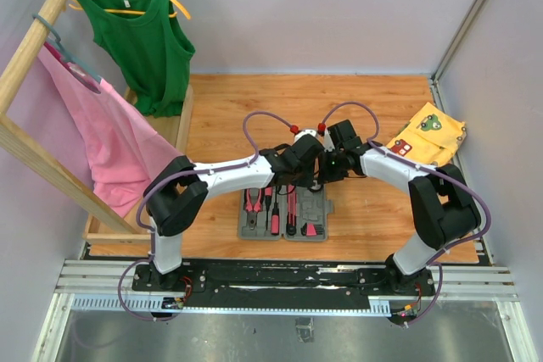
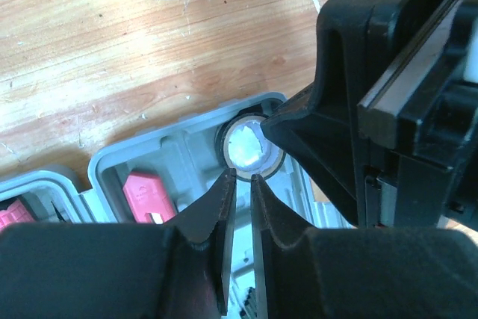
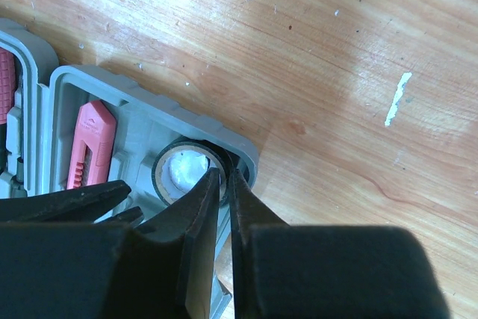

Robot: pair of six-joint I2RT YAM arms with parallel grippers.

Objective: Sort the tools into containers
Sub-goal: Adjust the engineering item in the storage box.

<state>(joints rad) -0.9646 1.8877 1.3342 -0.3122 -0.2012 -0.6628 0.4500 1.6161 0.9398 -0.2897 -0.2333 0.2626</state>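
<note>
The grey case [image 1: 286,235] lies open on the wooden table, with pink-handled pliers [image 1: 253,202] and slim screwdrivers [image 1: 270,209] in its slots. A round black-white disc [image 3: 181,170] sits in a corner recess of the case [image 3: 82,80], next to a pink cutter [image 3: 91,153]. My right gripper [image 3: 224,175] is shut on the disc's wall, one finger inside the ring and one outside. My left gripper [image 2: 243,177] hovers at the near rim of the disc [image 2: 249,147], its jaws a narrow slit apart with nothing between them. From above, both wrists partly hide the disc.
A yellow patterned cloth [image 1: 428,135] lies at the far right of the table. A wooden rack [image 1: 38,36] on the left carries a green top [image 1: 144,40] and a pink garment [image 1: 102,137]. The right gripper's body [image 2: 388,95] crowds the left wrist view.
</note>
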